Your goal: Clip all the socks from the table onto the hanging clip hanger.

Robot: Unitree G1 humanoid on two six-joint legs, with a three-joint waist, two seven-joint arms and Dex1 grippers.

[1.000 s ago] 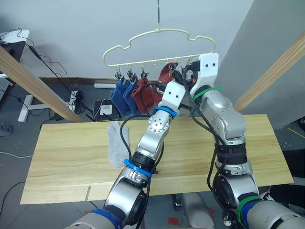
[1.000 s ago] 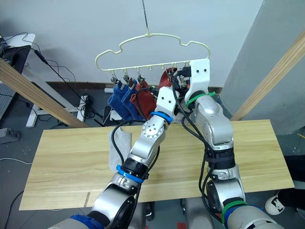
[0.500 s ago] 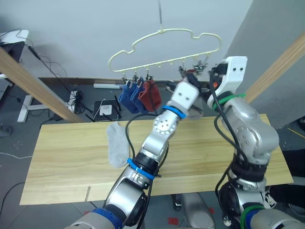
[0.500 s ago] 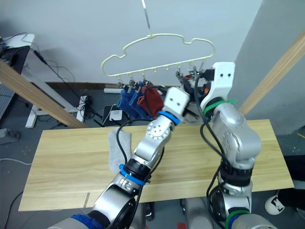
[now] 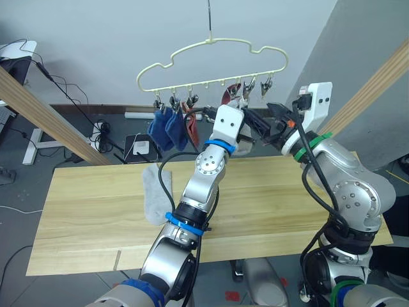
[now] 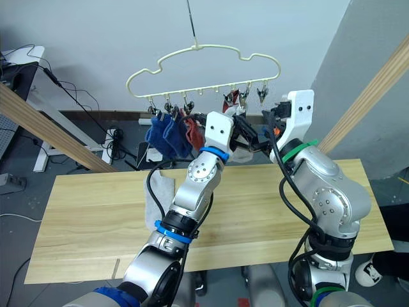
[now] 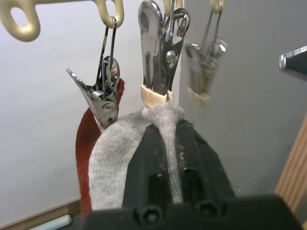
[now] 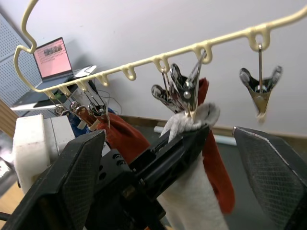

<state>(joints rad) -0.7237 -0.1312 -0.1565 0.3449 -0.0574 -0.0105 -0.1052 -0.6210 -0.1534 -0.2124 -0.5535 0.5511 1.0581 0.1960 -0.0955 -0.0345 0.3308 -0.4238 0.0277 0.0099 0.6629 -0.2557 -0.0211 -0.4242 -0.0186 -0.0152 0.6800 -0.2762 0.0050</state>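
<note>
The cream clip hanger (image 5: pixel 211 42) hangs above the far edge of the table (image 5: pixel 96 217). Two blue socks (image 5: pixel 163 128) and a rust red sock (image 5: pixel 192 126) hang from its left clips, and another red sock (image 7: pixel 86 148) hangs further right. My left gripper (image 7: pixel 165 129) is shut on a light grey sock (image 7: pixel 115 163), held up so its bunched top touches a metal clip (image 7: pixel 158 57). My right gripper (image 8: pixel 168 134) is open, a little back from that clip, facing the left gripper (image 5: pixel 251 128). A second grey sock (image 5: pixel 152 192) lies flat on the table's left part.
Slanted wooden poles stand at the left (image 5: pixel 38 109) and right (image 5: pixel 374 86). An empty clip hangs at the hanger's right end. Cables and a power strip (image 5: pixel 102 131) lie on the floor behind the table. A laptop (image 8: pixel 50 52) stands on a desk at the left.
My right gripper has drawn back from the clip, to the right, and stands open. The hanger swung right and has come back. My left gripper still holds the grey sock.
</note>
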